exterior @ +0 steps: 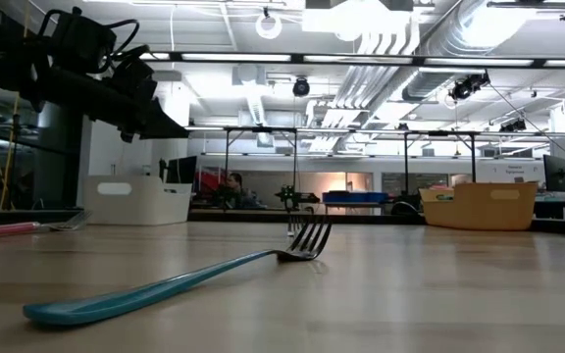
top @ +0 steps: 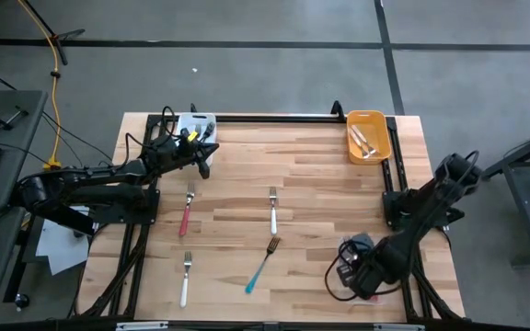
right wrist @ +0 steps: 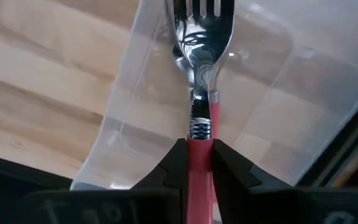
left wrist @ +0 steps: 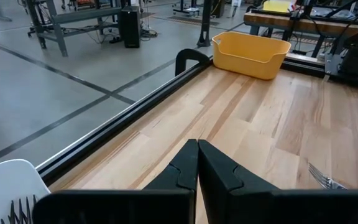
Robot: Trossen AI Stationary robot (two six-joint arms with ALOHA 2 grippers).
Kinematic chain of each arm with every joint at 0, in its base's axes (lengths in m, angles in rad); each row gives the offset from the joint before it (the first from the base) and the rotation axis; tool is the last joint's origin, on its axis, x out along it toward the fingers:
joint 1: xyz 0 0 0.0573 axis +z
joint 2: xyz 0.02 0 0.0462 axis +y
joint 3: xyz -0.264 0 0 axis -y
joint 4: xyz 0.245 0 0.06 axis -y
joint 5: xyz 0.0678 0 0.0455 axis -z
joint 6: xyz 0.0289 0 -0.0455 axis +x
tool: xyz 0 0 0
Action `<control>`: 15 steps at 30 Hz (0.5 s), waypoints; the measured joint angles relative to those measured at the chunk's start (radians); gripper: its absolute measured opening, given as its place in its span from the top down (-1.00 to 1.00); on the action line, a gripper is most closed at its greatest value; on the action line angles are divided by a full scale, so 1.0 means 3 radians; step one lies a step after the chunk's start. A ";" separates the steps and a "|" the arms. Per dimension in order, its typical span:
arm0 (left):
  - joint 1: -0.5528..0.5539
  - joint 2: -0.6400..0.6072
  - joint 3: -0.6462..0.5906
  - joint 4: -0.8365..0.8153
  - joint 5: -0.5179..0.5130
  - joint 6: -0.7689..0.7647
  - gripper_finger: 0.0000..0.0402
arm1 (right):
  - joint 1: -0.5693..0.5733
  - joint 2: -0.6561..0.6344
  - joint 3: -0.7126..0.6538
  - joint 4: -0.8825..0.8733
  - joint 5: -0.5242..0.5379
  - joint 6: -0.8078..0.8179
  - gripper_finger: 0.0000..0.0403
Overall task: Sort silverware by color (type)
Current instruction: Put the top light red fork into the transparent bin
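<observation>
Wooden table [top: 320,198]: forks [top: 272,210], bins [top: 368,136].

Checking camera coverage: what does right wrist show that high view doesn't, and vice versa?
Right wrist only: the right gripper shut on a red-handled fork, tines out over a clear bin.

High only: four loose forks on the table, namely a red one, two white ones and a teal one; the orange bin, the white bin, and the left gripper beside the white bin.

Both: the wooden tabletop and the right arm's end near the table's front right corner.
</observation>
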 joint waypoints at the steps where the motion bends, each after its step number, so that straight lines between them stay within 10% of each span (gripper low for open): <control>1: 0.0000 0.0000 0.0000 0.0000 0.0000 0.0001 1.00 | -0.0004 0.0023 0.0000 0.0048 -0.0007 -0.0003 0.79; 15: -0.0001 0.0001 0.0000 -0.0011 0.0000 -0.0009 1.00 | -0.0005 0.0335 -0.0125 0.0381 -0.0257 0.0014 0.79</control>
